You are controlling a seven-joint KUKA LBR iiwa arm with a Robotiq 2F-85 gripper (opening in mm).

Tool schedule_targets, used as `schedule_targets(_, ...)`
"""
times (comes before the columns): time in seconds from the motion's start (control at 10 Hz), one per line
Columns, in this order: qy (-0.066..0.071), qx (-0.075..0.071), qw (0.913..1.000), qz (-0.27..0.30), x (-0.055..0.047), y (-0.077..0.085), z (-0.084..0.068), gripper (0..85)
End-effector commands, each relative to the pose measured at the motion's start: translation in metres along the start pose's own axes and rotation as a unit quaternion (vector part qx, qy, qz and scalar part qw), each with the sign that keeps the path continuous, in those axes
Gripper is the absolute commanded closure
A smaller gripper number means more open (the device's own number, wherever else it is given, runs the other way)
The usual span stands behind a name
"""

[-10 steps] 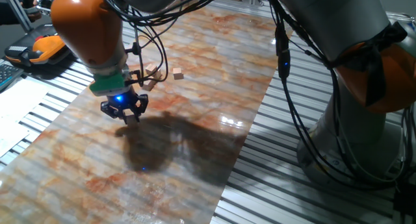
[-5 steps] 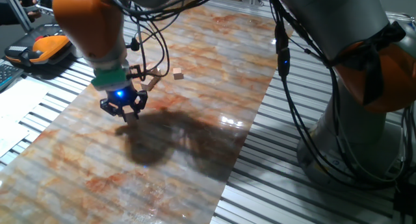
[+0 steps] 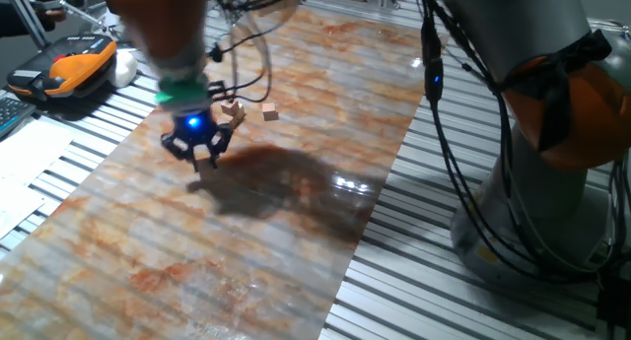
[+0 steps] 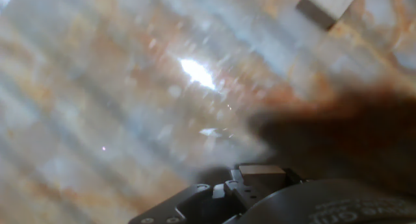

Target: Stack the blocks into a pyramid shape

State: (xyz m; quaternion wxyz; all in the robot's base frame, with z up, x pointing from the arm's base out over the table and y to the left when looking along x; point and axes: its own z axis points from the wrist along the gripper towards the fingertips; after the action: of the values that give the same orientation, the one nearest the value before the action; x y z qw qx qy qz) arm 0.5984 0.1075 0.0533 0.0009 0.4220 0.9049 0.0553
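Blocks (image 3: 233, 112) scattered on marbled counter (image 3: 296, 222), one apart (image 3: 269, 110), end effector (image 3: 203, 159) hanging above the counter nearby, fingers clamped on a block (image 4: 262, 173).

marbled tabletop (image 4: 117, 107) blurred | block (image 4: 328, 4) top right | glare spot (image 4: 197, 73) centre

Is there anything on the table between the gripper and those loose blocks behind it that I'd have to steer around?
Nothing visible does. In the fixed view the gripper hangs just above the marbled tabletop, and the blocks lie close behind it, one more block a little to the side. Only bare tabletop shows between them. The arm's cables hang well above.
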Motion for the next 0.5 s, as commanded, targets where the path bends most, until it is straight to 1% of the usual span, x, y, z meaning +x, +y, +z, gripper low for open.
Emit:
schedule_targets(0.0,-0.003,-0.005,0.9994,0.033,-0.018,-0.016,-0.004,85.0)
schedule_targets(0.1,-0.01,-0.002,0.9984,0.055,-0.023,-0.02,-0.009,85.0)
schedule_targets(0.2,-0.018,0.004,0.9958,0.09,-0.026,-0.02,-0.017,85.0)
schedule_targets(0.3,-0.025,0.012,0.9928,0.116,-0.027,-0.021,-0.023,85.0)
schedule_targets(0.4,-0.031,0.018,0.9918,0.123,-0.027,-0.023,-0.027,85.0)
